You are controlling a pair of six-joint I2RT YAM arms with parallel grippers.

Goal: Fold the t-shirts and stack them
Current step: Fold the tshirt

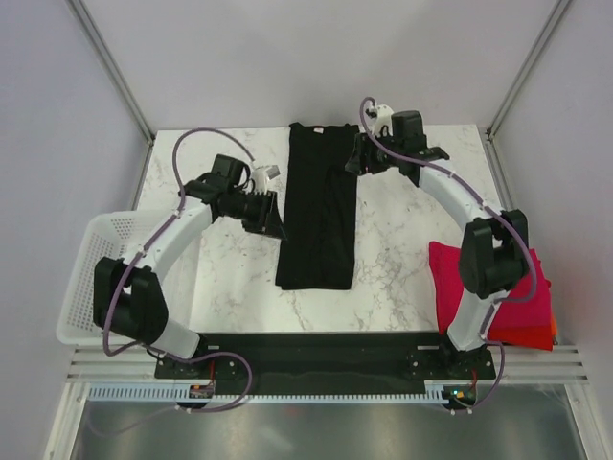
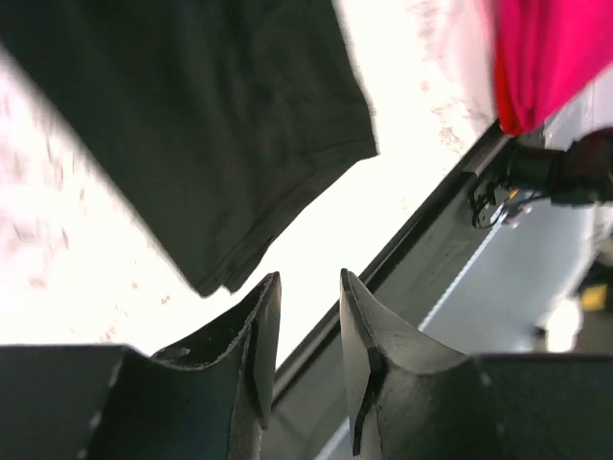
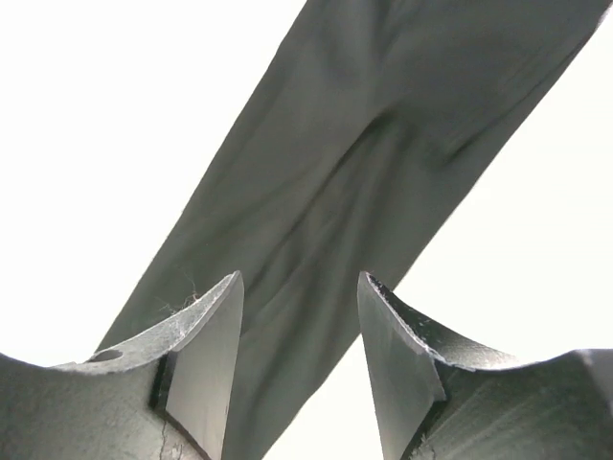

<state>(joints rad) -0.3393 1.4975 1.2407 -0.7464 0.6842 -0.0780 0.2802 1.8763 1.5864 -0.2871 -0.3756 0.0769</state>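
Observation:
The black t-shirt [image 1: 320,206] lies on the marble table, folded into a long narrow strip from the back edge toward the front. My left gripper [image 1: 271,218] is open and empty at the strip's left edge; its wrist view shows the shirt's lower corner [image 2: 220,144] beyond the fingertips. My right gripper [image 1: 354,158] is open and empty at the strip's upper right edge, and the black cloth [image 3: 345,192] shows past its fingers. The folded magenta-red shirt [image 1: 450,278] lies on the orange-red one [image 1: 548,331] at the table's right front, also in the left wrist view [image 2: 546,57].
A white mesh basket [image 1: 91,259] stands at the table's left edge under my left arm. Frame posts rise at the back corners. The black base rail [image 1: 326,350] runs along the table's near edge.

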